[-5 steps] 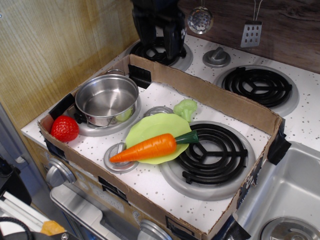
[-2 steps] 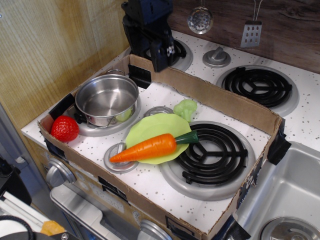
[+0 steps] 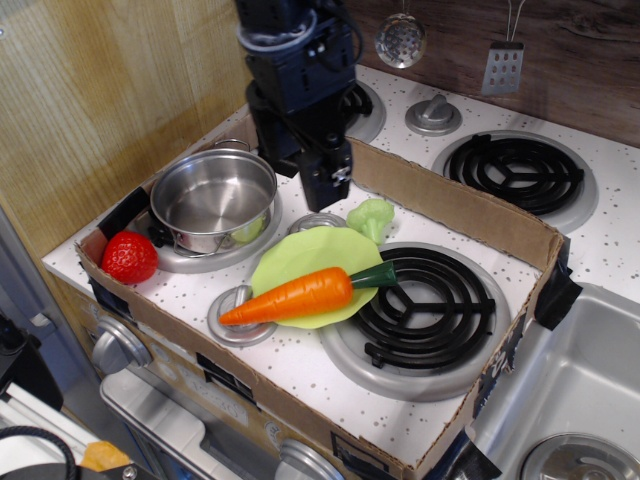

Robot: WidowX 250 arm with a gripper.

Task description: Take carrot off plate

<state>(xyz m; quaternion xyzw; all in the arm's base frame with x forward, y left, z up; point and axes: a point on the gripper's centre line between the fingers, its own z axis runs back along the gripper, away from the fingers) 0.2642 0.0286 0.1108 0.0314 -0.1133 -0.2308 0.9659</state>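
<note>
Cardboard walls [image 3: 455, 205] ring a toy stovetop [image 3: 330, 375]. Just below my gripper [image 3: 325, 185], the carrot [image 3: 300, 294] lies across the plate [image 3: 290, 262], untouched. The gripper is spread.

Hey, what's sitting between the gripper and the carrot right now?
In the only view, the gripper hangs above and behind the carrot. Between them show a silver knob and the plate's far rim; the broccoli sits just right of that line.

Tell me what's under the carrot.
The carrot lies across the green plate; its tip overhangs a metal knob, its stem reaches the burner. The plate's middle beneath it is hidden.
</note>
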